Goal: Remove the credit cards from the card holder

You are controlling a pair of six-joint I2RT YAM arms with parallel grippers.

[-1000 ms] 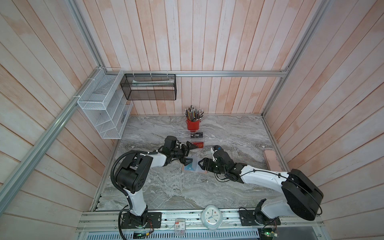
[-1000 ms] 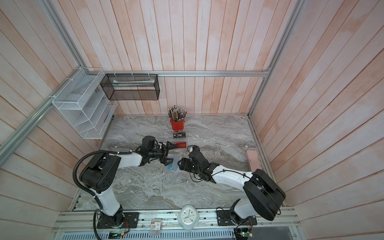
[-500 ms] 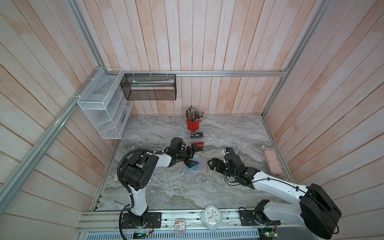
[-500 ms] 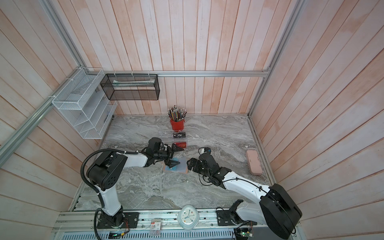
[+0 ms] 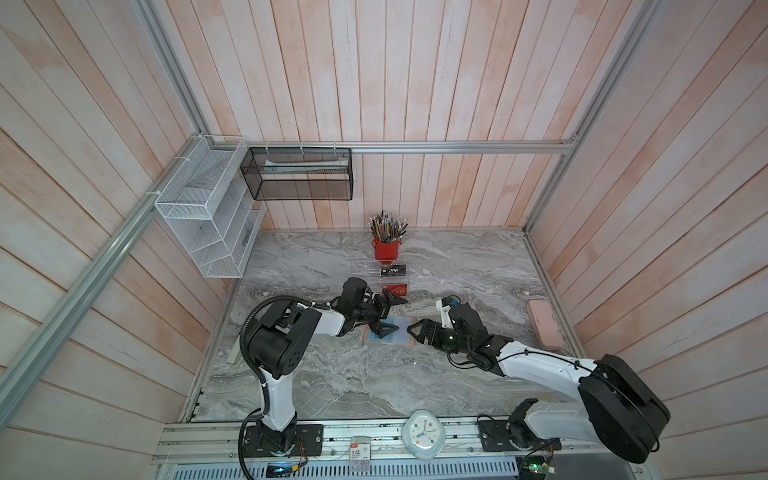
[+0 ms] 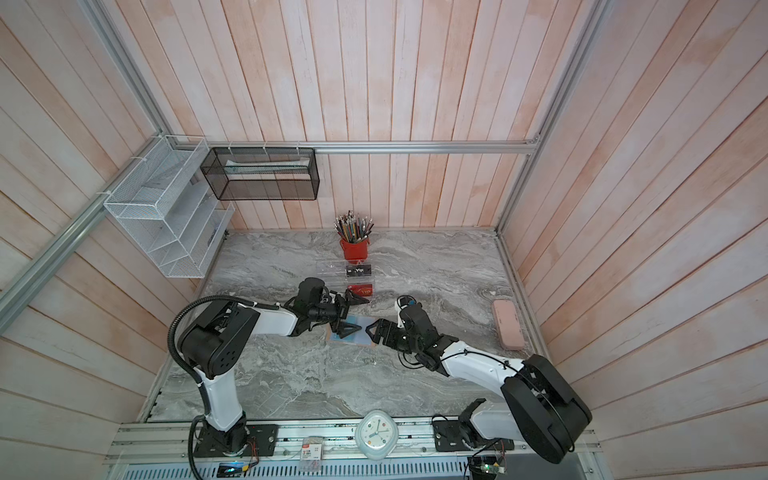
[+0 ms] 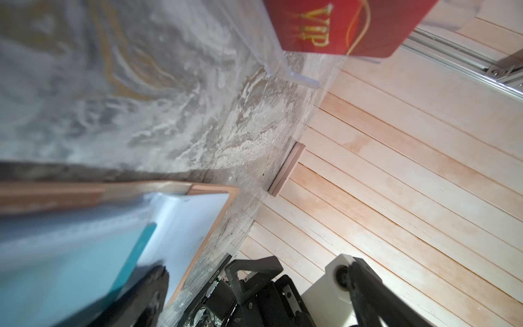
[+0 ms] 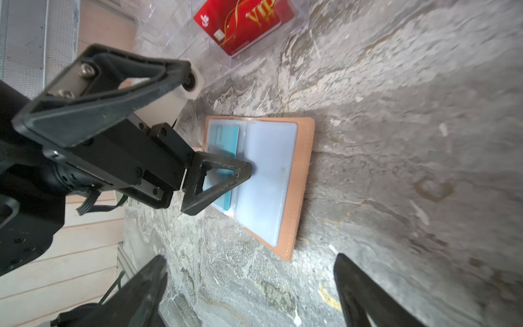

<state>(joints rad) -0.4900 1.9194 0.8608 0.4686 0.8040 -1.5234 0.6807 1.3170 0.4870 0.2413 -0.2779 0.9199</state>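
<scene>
The tan-pink card holder (image 5: 409, 341) (image 6: 369, 338) (image 8: 304, 175) lies open and flat on the marble table. A teal credit card (image 8: 225, 133) (image 7: 85, 254) sits in one of its clear sleeves. My left gripper (image 5: 392, 315) (image 6: 355, 313) is open. Its lower finger (image 8: 226, 175) presses on the sleeves by the fold, and its upper finger (image 8: 99, 99) is raised. My right gripper (image 5: 415, 332) (image 8: 252, 271) is open just off the holder's edge, holding nothing. A red credit card (image 5: 395, 289) (image 8: 246, 25) (image 7: 339, 28) and a black one (image 5: 392, 271) stand in a clear rack.
The clear acrylic rack (image 5: 365, 268) stands behind the holder, with a red pencil cup (image 5: 386, 247) behind it. A pink case (image 5: 545, 324) lies by the right wall. A white wire shelf (image 5: 208, 216) and black mesh basket (image 5: 299, 174) hang at the back left.
The left gripper has moved right and down onto the holder, which now lies spread open. The right gripper has drawn back to the right, off the holder.
</scene>
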